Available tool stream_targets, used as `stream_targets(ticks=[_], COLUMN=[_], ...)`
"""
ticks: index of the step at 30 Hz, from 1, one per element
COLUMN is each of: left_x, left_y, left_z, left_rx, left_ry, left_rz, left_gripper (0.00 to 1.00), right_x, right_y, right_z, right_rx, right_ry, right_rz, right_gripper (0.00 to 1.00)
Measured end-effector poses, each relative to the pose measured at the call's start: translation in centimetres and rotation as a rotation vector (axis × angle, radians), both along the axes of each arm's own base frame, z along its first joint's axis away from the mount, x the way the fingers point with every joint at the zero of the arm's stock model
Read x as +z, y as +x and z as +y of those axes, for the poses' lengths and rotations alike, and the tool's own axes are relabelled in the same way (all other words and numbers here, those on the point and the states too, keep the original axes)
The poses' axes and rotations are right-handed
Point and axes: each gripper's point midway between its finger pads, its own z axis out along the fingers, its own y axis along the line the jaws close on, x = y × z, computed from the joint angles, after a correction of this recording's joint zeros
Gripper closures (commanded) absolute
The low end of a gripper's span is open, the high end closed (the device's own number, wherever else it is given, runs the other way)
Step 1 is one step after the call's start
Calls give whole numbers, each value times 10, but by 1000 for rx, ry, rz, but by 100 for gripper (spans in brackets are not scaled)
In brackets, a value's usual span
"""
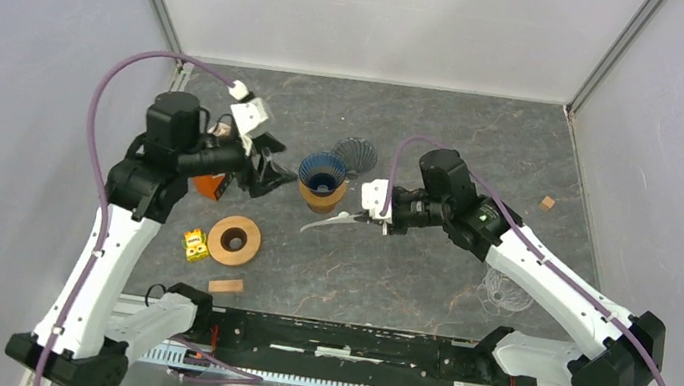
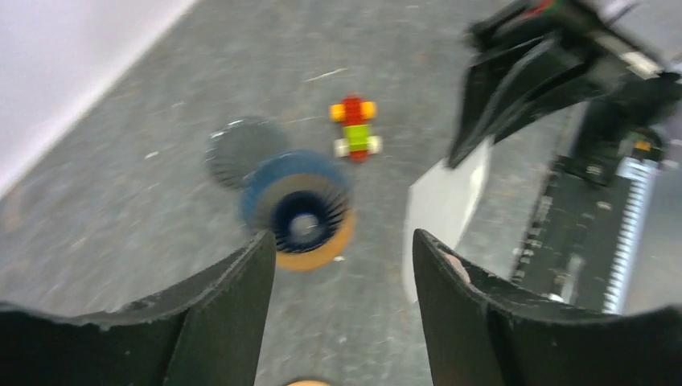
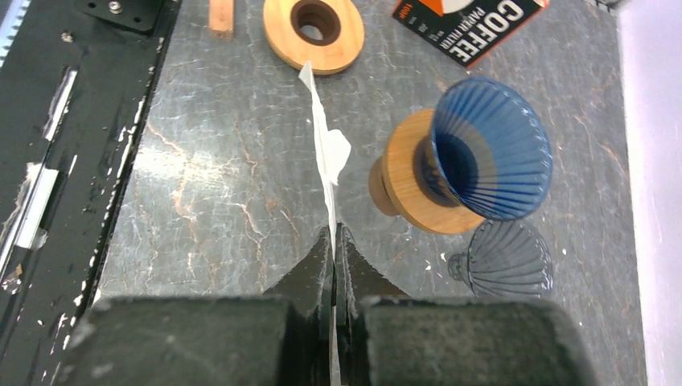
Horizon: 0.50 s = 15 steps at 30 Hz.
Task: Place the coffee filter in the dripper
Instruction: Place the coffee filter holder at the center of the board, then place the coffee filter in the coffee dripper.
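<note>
Grey marbled table [image 1: 426,286], white walls around it. At left, the left gripper [image 1: 275,176] hangs with its 2 fingers apart and nothing between them, just beside an orange filter box [image 1: 208,184]. Nearer the arm bases lie a yellow toy [image 1: 196,245], a wooden ring [image 1: 233,239] and a wooden block [image 1: 226,286]. Mid-table the blue dripper [image 1: 323,178] stands upright on its wooden base. Right of it, the right gripper [image 3: 334,237] is clamped on the white coffee filter [image 3: 334,153], held edge-on in the air near the dripper, not touching it.
</note>
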Motion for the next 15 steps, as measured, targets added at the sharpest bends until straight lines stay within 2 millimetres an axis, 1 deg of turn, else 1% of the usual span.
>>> stream_targets(ticks=[3,7,11,15], left_x=[-5,-20,-34,-42], left_y=[-23,-37,-45,-52], left_z=[-34,-67,-88,-99], left_rx=[-164,-295,-370,-414], left_ry=[-10,-3,7,7], left_rz=[66,157,230,263], left_gripper=[33,32,31,33], right_x=[-4,-4,-4,-4], right_y=[-8,-12,-14,-16], right_z=[3,5,6,7], right_rx=[35,60,73,80], right_ry=[-13,-14,-12,-12], right_rz=[-14,-27,-31,-31], right_gripper=[100,100,100,100])
